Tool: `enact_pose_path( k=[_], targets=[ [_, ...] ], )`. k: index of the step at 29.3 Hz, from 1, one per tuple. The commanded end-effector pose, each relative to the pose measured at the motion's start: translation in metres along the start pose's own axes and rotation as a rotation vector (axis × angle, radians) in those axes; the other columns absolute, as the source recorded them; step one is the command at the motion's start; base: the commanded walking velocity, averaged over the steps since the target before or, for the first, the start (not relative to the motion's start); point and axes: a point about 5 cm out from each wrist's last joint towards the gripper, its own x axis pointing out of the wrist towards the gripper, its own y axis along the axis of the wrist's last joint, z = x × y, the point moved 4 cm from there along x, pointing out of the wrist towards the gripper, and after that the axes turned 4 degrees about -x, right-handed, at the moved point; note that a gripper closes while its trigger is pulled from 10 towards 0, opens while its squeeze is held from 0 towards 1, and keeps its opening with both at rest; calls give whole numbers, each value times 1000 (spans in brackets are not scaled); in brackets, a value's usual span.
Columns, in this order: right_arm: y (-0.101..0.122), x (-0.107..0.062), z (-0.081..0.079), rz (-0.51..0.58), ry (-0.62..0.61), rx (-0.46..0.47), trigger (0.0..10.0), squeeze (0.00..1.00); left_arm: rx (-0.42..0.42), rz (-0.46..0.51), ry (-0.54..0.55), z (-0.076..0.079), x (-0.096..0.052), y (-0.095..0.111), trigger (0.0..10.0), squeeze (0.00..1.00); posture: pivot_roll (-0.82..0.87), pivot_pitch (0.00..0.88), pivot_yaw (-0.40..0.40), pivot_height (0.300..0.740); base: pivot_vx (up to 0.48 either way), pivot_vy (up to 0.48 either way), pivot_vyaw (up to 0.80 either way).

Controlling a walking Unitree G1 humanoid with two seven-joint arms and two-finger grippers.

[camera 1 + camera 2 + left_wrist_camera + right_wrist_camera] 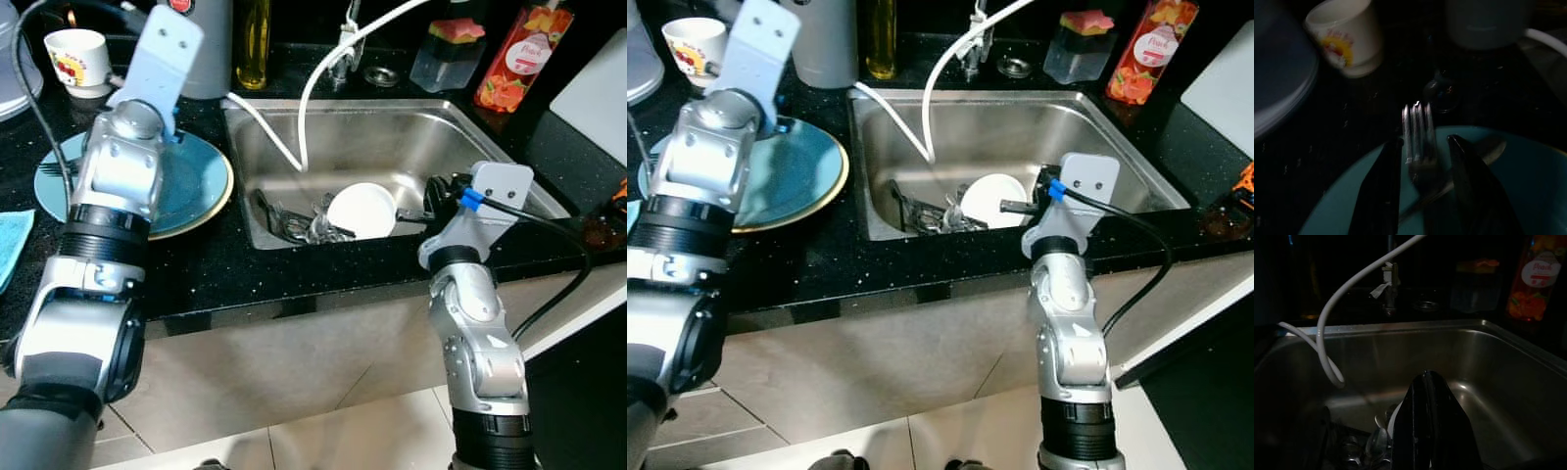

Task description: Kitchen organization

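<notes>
on the black counter (245, 274) a teal plate (201, 186) held a fork (1419, 142), lying between the left gripper (1422, 186)'s parted jaws; the right gripper (1432, 426)'s jaws were pressed together over the sink (411, 147).

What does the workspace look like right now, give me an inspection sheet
Surface: black speckled counter around a steel sink.
Job's things: blue plate holding a fork and spoon; white bowl and cutlery in the sink.
Clutter: cup, oil bottle, red bottle, clear container.
Grippers: left gripper over the plate, fingers open astride the fork; right gripper shut, above the sink.
Cables: white hose into the sink; black cable on the right arm.
Surroundings: tiled floor.
</notes>
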Motion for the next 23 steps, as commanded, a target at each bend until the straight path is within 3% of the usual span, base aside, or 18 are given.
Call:
enact_pose_path(
  k=[1, 3, 8, 9, 12, 20, 21, 23],
  targets=[
    [-5, -1, 3, -16, -7, -2, 10000, 0, -78, -39, -3, 6, -7, -6, 10000, 0, 252, 68, -99, 740, 0, 0, 0],
    [-6, 0, 2, -18, -5, -1, 10000, 0, -166, -83, 31, 8, -15, -12, 10000, 0, 253, 68, -100, 740, 0, 0, 0],
    [-6, 1, 0, -17, 1, 2, 10000, 0, -233, -109, 52, 14, -23, -18, 10000, 0, 258, 71, -104, 740, 0, 0, 0],
    [-5, 2, -2, -17, 5, 6, 10000, 0, -309, -132, 59, 23, -28, -23, 10000, 0, 262, 75, -103, 740, 0, 0, 0],
    [-6, 1, -3, -18, 7, 9, 10000, 0, -385, -158, 103, 25, -33, -28, 10000, 0, 262, 77, -100, 740, 0, 0, 0],
    [-7, 0, -3, -21, 1, 11, 10000, 0, -497, -174, 225, 7, -33, -36, 10000, 0, 256, 87, -95, 740, 0, 0, 0],
    [-7, -1, -2, -23, -1, 11, 10000, 0, -563, -138, 232, 2, -32, -29, 10000, 0, 257, 88, -95, 740, 0, 0, 0],
    [-8, -1, -2, -24, -2, 11, 10000, 0, -596, -79, 241, -4, -30, -19, 10000, 0, 255, 89, -94, 740, 0, 0, 0]
  ],
)
